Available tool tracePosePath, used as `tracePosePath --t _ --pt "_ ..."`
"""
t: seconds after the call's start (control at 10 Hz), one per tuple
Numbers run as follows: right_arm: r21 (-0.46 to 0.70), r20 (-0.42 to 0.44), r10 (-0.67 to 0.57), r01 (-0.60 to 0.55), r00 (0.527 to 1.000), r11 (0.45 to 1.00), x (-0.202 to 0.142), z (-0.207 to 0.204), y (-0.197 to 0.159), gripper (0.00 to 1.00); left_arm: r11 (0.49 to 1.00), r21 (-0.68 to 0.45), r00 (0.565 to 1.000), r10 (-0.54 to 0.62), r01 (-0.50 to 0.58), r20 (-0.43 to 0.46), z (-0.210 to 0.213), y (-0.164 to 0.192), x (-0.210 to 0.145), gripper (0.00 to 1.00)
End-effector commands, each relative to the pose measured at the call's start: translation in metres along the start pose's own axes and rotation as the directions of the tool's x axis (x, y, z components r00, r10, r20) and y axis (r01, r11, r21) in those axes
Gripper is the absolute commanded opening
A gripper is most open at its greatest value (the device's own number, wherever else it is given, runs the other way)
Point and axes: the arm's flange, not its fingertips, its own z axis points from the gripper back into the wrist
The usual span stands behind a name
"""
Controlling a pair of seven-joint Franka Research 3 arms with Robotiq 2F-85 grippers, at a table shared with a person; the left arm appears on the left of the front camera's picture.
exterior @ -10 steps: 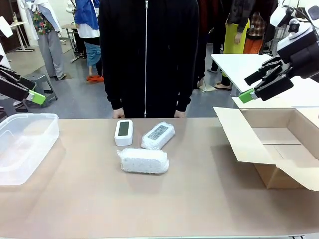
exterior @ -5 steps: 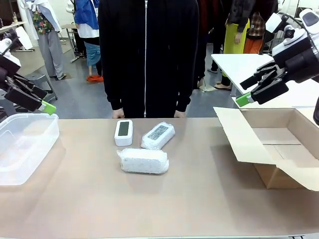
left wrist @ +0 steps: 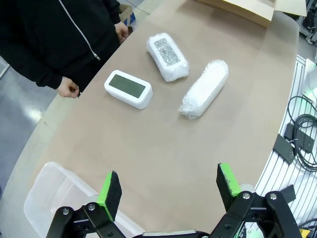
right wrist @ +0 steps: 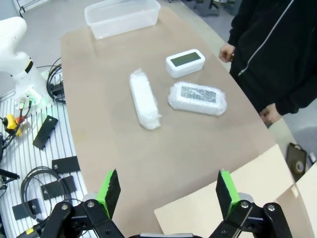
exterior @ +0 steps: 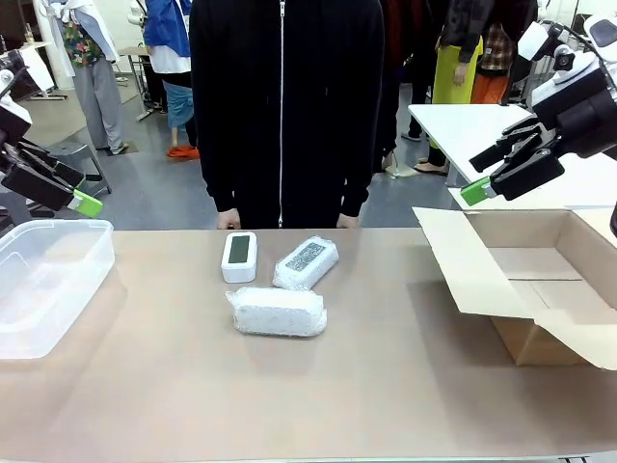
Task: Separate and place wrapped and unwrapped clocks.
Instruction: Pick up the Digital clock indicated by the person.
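A bare white clock with a dark screen (exterior: 239, 256) (left wrist: 128, 88) (right wrist: 184, 62) lies on the table near the person's hands. Beside it rests a bubble-wrap bundle showing a dark face (exterior: 306, 262) (left wrist: 168, 55) (right wrist: 197, 97). A plain white bundle (exterior: 277, 312) (left wrist: 205, 88) (right wrist: 144, 99) lies in front of both. My left gripper (exterior: 60, 191) (left wrist: 169, 190) hangs open above the plastic tub, holding nothing. High over the cardboard box, my right gripper (exterior: 492, 171) (right wrist: 167, 188) is open and holds nothing.
A clear plastic tub (exterior: 46, 280) (left wrist: 54, 196) (right wrist: 122, 17) stands at the table's left end. An open cardboard box (exterior: 540, 280) (right wrist: 237, 198) stands upright at the right end. A person in a black jacket (exterior: 286, 106) stands at the far edge.
The left arm swung in from the left edge, dipped a little, then drifted slightly back left. The right gripper shifted only slightly. The clocks have not moved.
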Motion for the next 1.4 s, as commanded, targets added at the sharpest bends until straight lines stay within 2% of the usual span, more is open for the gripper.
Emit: tracePosePath --t 0.0,1.3 --pt "0.021 0.016 0.013 -0.013 1.000 1.000 -0.0017 -0.0014 0.0004 1.00 1.000 -0.005 1.000 0.002 -0.002 0.016 -0.0004 0.0017 -0.0006 1.00" --pt "0.021 0.016 0.013 -0.013 1.000 1.000 -0.0017 -0.0014 0.0004 1.00 1.000 -0.005 1.000 0.002 -0.002 0.016 -0.0004 0.0017 -0.0006 1.00"
